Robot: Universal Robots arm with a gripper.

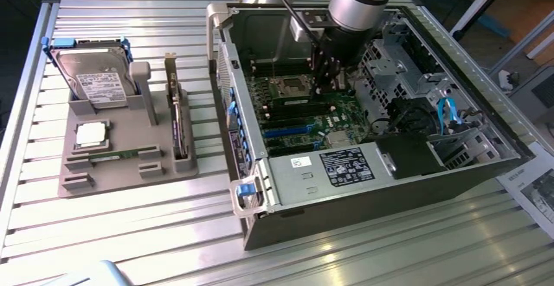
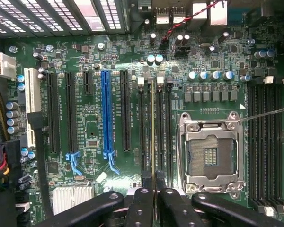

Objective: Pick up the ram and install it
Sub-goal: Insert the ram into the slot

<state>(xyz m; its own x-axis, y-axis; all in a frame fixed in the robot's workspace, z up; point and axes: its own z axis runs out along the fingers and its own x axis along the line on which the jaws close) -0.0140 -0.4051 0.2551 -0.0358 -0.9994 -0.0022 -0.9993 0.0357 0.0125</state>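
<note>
— While I've got the arm down in the case [image 1: 372, 198], which sits at the exterior view's right, how does the gripper [image 2: 154, 191] read to you?

— Closed on the ram [image 2: 153, 142], I'd say. The stick runs edge-on between the fingers [image 2: 141, 208], over the slots [image 2: 142, 132] just beside the socket [image 2: 210, 153].

— Same here. I can't tell whether its lower edge touches a slot yet.

— How will it handle?

— Light and stiff, I judge, but thin, so it should snap sooner than bend if I twist it. The chips and contact edge are delicate. The flat faces near the top edge, about mid-length, are the place to pinch, as I seem to have it. The board is smooth, so it could slip under a hard push.
</note>
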